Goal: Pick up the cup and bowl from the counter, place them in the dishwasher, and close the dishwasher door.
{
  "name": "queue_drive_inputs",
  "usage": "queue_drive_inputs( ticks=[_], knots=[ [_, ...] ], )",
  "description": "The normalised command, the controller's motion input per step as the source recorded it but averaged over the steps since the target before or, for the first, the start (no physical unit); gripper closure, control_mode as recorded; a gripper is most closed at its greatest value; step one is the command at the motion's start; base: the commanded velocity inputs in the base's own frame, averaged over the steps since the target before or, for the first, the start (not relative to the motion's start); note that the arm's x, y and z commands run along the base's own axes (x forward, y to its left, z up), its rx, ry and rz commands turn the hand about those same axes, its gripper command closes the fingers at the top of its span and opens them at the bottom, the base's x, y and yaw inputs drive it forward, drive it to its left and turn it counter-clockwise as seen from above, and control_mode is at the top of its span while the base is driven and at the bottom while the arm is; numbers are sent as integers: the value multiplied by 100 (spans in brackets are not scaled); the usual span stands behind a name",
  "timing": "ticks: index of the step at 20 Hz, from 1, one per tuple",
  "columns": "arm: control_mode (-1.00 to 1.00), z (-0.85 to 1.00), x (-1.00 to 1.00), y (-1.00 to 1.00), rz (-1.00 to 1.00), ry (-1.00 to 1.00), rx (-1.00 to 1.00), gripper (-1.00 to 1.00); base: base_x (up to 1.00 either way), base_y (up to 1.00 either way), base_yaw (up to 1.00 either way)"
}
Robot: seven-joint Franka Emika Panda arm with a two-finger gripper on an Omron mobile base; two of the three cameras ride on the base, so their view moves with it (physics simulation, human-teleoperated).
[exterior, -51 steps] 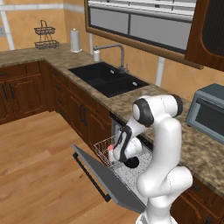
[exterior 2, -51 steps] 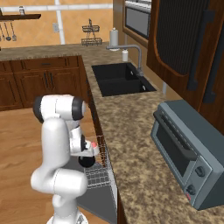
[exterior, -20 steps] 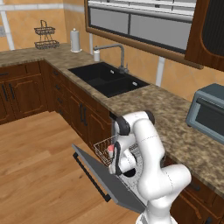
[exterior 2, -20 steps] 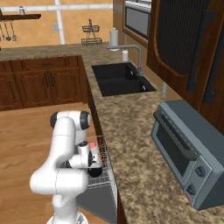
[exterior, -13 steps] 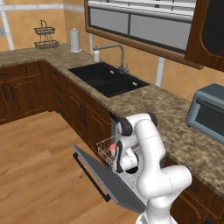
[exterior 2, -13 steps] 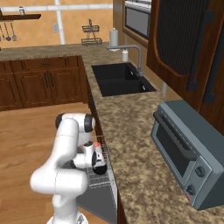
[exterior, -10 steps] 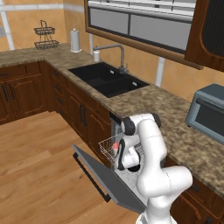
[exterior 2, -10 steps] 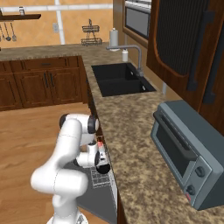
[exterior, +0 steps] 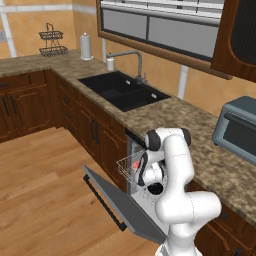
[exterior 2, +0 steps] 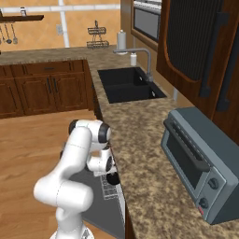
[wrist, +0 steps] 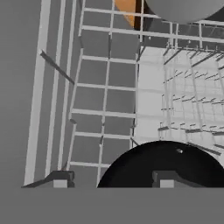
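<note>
The black bowl point(wrist: 166, 168) lies low in the dishwasher's white wire rack point(wrist: 109, 100), directly under my gripper point(wrist: 111, 179). The fingers stand wide apart, one fingertip point(wrist: 61, 178) beside the bowl and the other over it, so the gripper is open. From the left base view the bowl point(exterior: 156, 188) shows just below the hand point(exterior: 150, 177), inside the dishwasher. The cup point(exterior: 136, 165), red inside, sits in the rack's outer corner; its grey outside point(wrist: 183, 8) shows at the top of the hand view. The dishwasher door point(exterior: 115, 202) hangs open and down.
The speckled counter point(exterior 2: 149, 154) runs above the dishwasher, with a grey toaster oven point(exterior 2: 196, 163) to the right and a black sink point(exterior: 122, 90) to the left. Dark cabinets point(exterior: 102, 137) flank the opening. Wood floor point(exterior: 45, 195) lies in front of the door.
The hand has carried the bowl deeper and lower into the rack. The fingers, shut on the bowl before, have parted and let go of it.
</note>
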Motion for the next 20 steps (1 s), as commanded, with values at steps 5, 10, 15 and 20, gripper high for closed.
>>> queue_drive_inputs(
  ticks=[5,10,15,20],
  knots=[
    [-100,81,0,89,0,4,-13,-100,0,0,0],
    [-100,96,-18,72,0,4,-6,-100,0,0,0],
    [-100,100,-56,49,-2,0,0,-100,0,0,0],
    [-100,100,-71,20,-7,0,0,-100,0,0,0]
  ],
)
